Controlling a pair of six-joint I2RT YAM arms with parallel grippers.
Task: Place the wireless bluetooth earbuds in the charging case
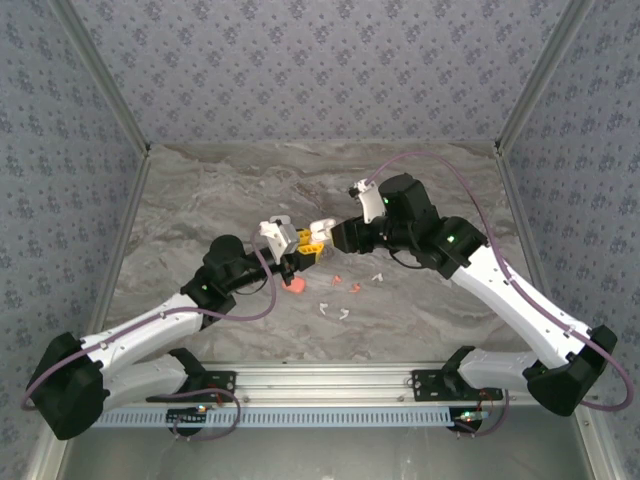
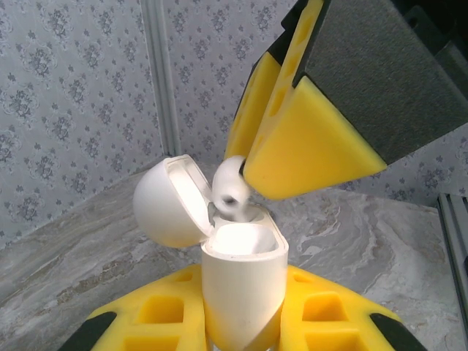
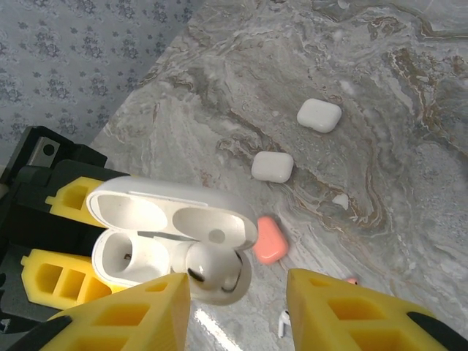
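Left end effector (image 2: 241, 329): pressed shut on the charging case (image 2: 245, 285), lid (image 2: 172, 201) hinged open.
Right end effector (image 3: 235, 289): jaws apart either side of the earbud (image 2: 232, 191); whether it is pinched cannot be told.
Earbud: at the case mouth, just beyond the right end effector, stem pointing into its well, head standing proud.

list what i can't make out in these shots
- Left wrist view: the earbud at the open charging case is blurred, its top behind a finger of the right gripper; seated or not, unclear.
- Left wrist view: the case's base is cut off by the bottom edge.
- Top view: the loose earbuds are too small to tell how they lie.
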